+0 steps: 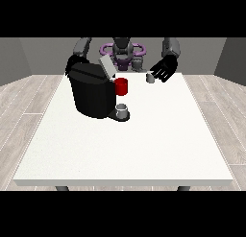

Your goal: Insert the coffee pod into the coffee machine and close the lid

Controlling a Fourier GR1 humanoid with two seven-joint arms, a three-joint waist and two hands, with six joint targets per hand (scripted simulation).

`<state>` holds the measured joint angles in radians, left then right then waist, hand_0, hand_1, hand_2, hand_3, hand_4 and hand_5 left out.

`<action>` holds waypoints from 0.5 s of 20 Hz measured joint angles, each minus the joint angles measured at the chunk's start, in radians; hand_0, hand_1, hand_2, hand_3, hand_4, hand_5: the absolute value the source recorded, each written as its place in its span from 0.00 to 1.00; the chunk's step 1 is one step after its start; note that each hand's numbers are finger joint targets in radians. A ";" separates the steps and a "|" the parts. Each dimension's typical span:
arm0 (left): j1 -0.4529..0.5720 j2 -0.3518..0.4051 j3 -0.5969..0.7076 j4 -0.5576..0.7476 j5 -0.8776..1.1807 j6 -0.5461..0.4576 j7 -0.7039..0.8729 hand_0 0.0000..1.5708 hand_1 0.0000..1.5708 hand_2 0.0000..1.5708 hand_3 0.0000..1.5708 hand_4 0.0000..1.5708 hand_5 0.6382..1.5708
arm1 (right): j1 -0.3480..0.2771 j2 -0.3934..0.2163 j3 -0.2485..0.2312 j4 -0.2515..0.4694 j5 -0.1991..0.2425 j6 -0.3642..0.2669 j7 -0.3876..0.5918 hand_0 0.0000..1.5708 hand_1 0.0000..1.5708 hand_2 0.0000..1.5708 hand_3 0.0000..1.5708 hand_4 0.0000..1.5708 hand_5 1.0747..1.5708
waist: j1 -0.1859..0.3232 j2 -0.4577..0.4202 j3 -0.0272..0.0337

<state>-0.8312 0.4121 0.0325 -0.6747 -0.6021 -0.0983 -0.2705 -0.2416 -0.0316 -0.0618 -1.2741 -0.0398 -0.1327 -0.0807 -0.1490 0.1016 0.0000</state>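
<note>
A black coffee machine (91,94) stands on the white table (144,145) at the left of the middle. Its grey lid (107,68) is tilted up at the top. A small grey cup (122,109) sits on the machine's base at the front. A small grey coffee pod (150,78) lies on the table near the far edge. The hand at the view's right (163,69) hovers just right of the pod with fingers spread, holding nothing. The hand at the view's left (72,64) is mostly hidden behind the machine.
The machine's red pod holder juts from its right side, above the grey cup. The table's far edge runs close behind the pod.
</note>
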 measured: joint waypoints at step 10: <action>-0.122 0.032 0.052 -0.001 0.001 -0.027 0.070 0.81 0.81 0.83 0.79 0.33 1.00 | -0.014 -0.001 0.030 -0.037 0.004 0.009 -0.004 0.00 0.00 0.00 0.00 0.32 1.00 | -0.064 0.031 0.0000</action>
<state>-0.9531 0.4445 0.0850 -0.6757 -0.6006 -0.1249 -0.2004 -0.2557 -0.0326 -0.0322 -1.3115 -0.0356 -0.1239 -0.0844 -0.2133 0.1325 0.0000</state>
